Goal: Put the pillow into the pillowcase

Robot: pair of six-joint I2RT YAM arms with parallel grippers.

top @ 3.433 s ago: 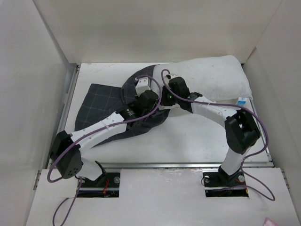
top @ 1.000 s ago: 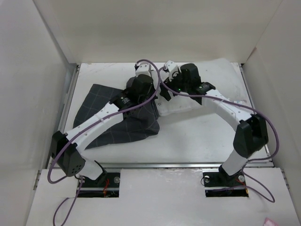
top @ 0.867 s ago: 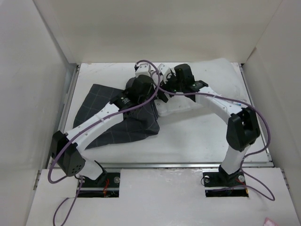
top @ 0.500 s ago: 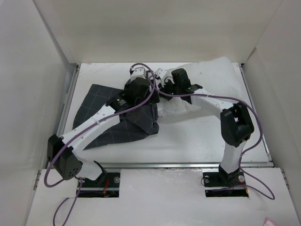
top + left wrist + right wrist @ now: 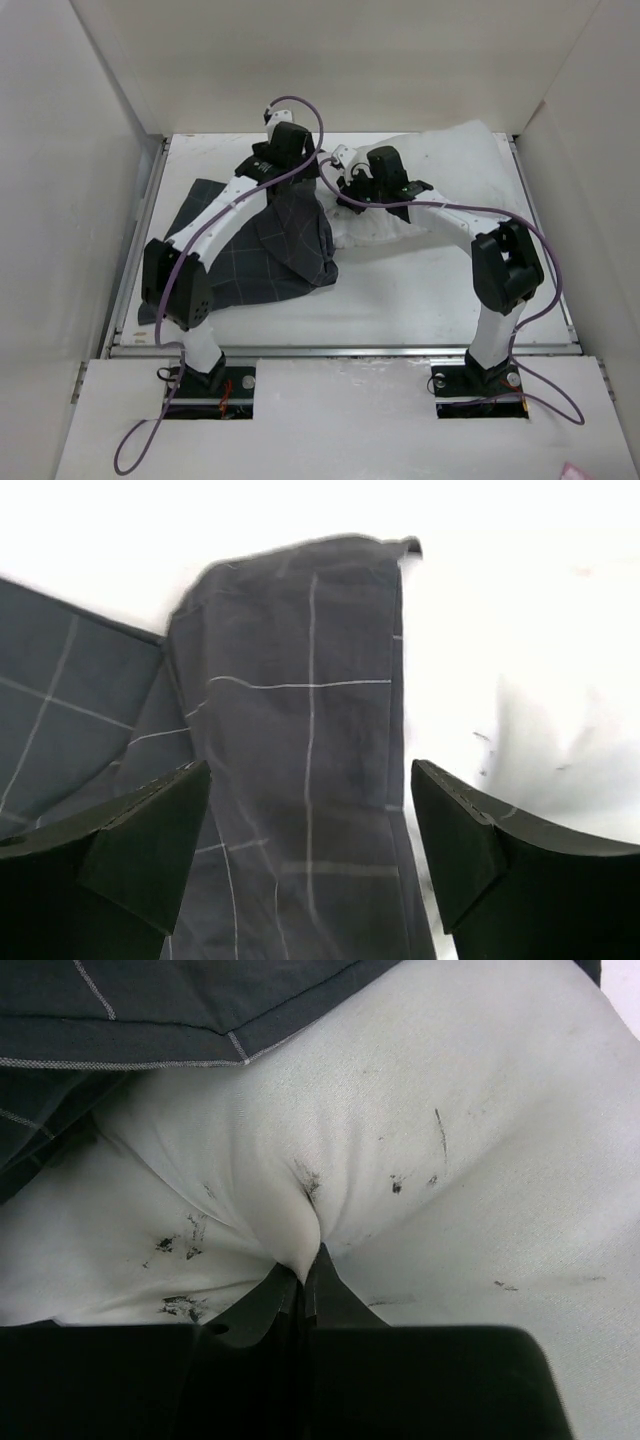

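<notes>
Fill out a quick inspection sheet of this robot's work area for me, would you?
Surface: white table, carrying both cloth items.
Job's things: speckled white pillow at the back right, its left end tucked under the pillowcase's edge; dark checked pillowcase rumpled at the left.
Clutter: a small pink item at the front right corner.
Tools: left tool open above the pillowcase, holding nothing; right tool shut, pinching a fold of the pillow.
Cables: purple cables loop along both arms.
Surroundings: white walls on three sides.
</notes>
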